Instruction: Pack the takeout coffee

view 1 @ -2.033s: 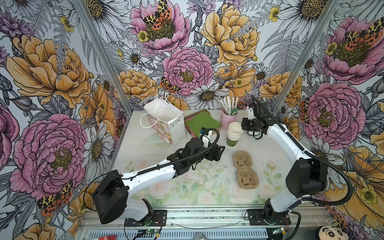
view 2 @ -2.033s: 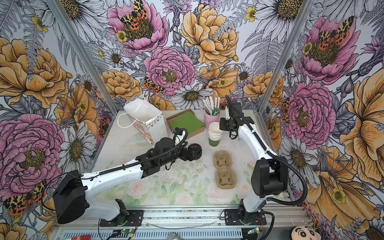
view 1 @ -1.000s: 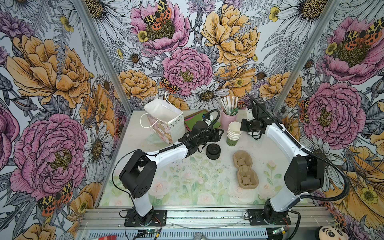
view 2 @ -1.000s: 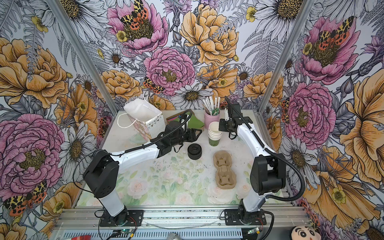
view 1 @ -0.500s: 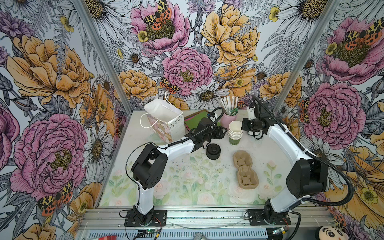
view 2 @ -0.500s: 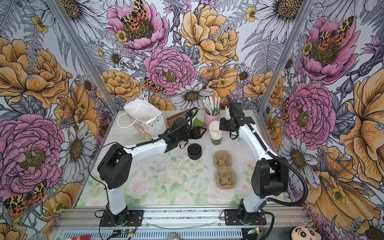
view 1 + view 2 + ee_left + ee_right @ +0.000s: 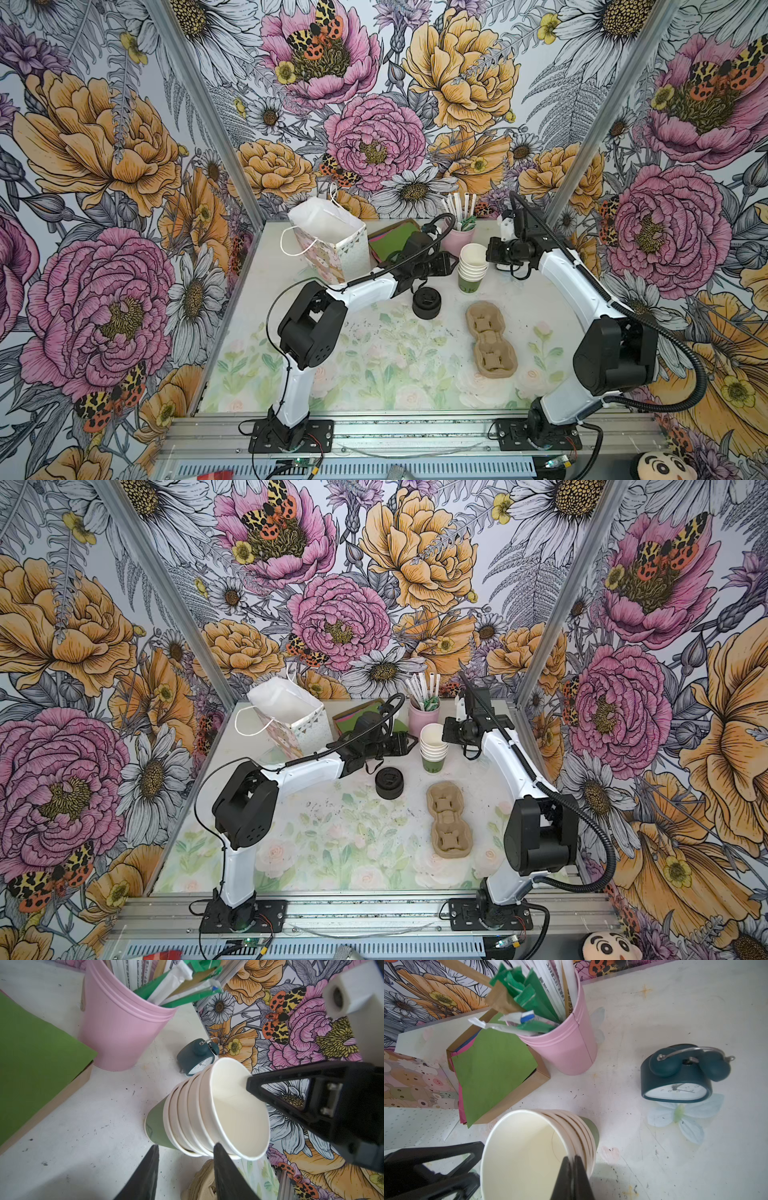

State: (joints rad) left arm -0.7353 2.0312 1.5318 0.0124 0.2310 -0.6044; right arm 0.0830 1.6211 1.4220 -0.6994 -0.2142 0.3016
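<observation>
Since two seconds ago my left end effector (image 7: 185, 1147) has swung from the squat black pile of plastic lids (image 7: 426, 302) to the far middle of the desk (image 7: 528, 303), half-parted and empty, just left of the stack of paper cups (image 7: 471, 272). No lidded takeout coffee shows yet; the topmost pale paper cup (image 7: 521, 1147) sits on that stack, rim pinched in my tightly closed right end effector (image 7: 572, 1160). I judge this the cup-separating step: next my left must clamp the lower cups while my right lifts.
</observation>
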